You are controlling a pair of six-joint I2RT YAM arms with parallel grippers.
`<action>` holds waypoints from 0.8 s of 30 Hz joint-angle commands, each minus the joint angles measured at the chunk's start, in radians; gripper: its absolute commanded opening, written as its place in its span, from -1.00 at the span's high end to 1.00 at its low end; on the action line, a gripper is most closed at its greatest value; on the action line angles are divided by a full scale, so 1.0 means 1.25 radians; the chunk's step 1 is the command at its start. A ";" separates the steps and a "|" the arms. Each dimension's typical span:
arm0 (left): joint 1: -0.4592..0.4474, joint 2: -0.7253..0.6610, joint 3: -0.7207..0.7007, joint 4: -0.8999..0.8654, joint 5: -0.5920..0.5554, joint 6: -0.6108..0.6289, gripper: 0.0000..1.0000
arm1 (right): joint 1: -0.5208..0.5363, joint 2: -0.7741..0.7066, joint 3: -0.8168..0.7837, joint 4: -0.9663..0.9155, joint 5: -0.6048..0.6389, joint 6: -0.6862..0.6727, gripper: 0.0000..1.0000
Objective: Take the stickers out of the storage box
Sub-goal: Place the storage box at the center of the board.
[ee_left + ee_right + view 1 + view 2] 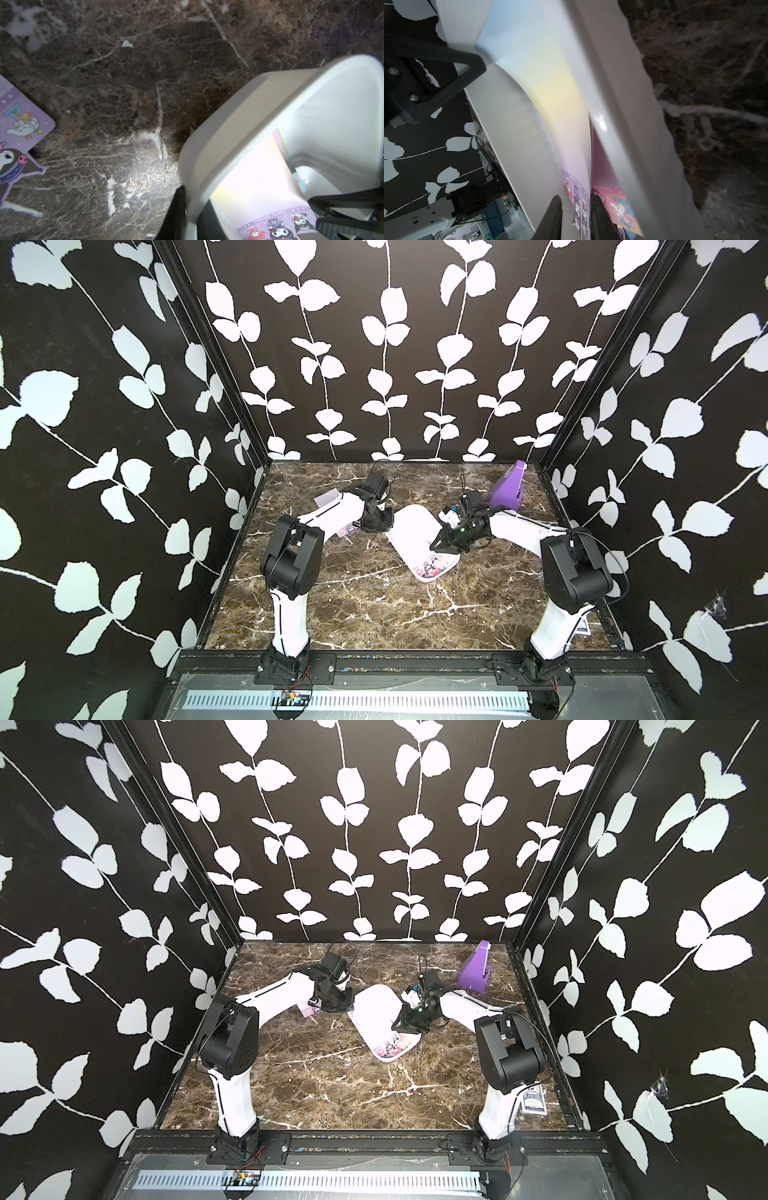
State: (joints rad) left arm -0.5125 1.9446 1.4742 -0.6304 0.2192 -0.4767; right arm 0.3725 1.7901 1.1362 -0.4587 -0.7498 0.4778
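Note:
The white storage box [415, 526] [374, 1013] lies mid-table, raised at its far left corner. My left gripper [388, 526] [191, 207] is shut on that corner's rim [228, 124], one finger outside and one inside. Stickers [432, 566] [395, 1046] show at the box's near end. My right gripper [438, 545] [576, 207] reaches into the box and straddles the end of a lilac sticker sheet [577, 187], its jaws a narrow gap apart. A pink sheet [612, 195] lies beyond one finger. More stickers [347, 531] [20, 124] lie on the marble beside the left arm.
A purple wedge-shaped object [509, 489] [476, 969] stands at the back right. A blue-patterned card box [534, 1100] lies by the right arm's base. A pale grid sheet [326, 499] lies behind the left arm. Black frame rails edge the marble table.

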 commanded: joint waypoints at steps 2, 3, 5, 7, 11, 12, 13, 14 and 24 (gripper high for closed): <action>-0.005 -0.018 0.033 0.005 0.028 0.001 0.71 | -0.007 -0.024 -0.045 0.088 -0.081 0.037 0.50; -0.005 -0.018 0.033 0.006 0.029 0.001 0.71 | -0.008 -0.026 -0.055 0.106 -0.092 0.048 0.50; -0.005 -0.016 0.033 0.006 0.029 0.000 0.71 | -0.010 -0.026 -0.066 0.126 -0.098 0.059 0.50; -0.006 -0.016 0.033 0.005 0.031 0.000 0.71 | -0.012 -0.023 -0.073 0.132 -0.095 0.062 0.49; -0.005 -0.016 0.033 0.004 0.032 0.001 0.71 | -0.017 -0.021 -0.107 0.212 -0.113 0.116 0.50; -0.005 -0.015 0.033 0.003 0.032 0.001 0.70 | -0.018 -0.020 -0.114 0.235 -0.115 0.131 0.51; -0.006 -0.016 0.034 0.002 0.032 0.001 0.71 | -0.018 -0.018 -0.120 0.247 -0.113 0.139 0.54; -0.006 -0.017 0.034 0.003 0.033 0.001 0.71 | -0.018 -0.016 -0.120 0.246 -0.106 0.139 0.55; -0.006 -0.016 0.049 -0.001 0.031 0.005 0.70 | -0.020 -0.012 -0.105 0.198 -0.074 0.110 0.95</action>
State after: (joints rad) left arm -0.5129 1.9450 1.4944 -0.6430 0.2184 -0.4702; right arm 0.3477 1.7790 1.0069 -0.2070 -0.8448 0.6231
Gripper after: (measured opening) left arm 0.151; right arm 0.042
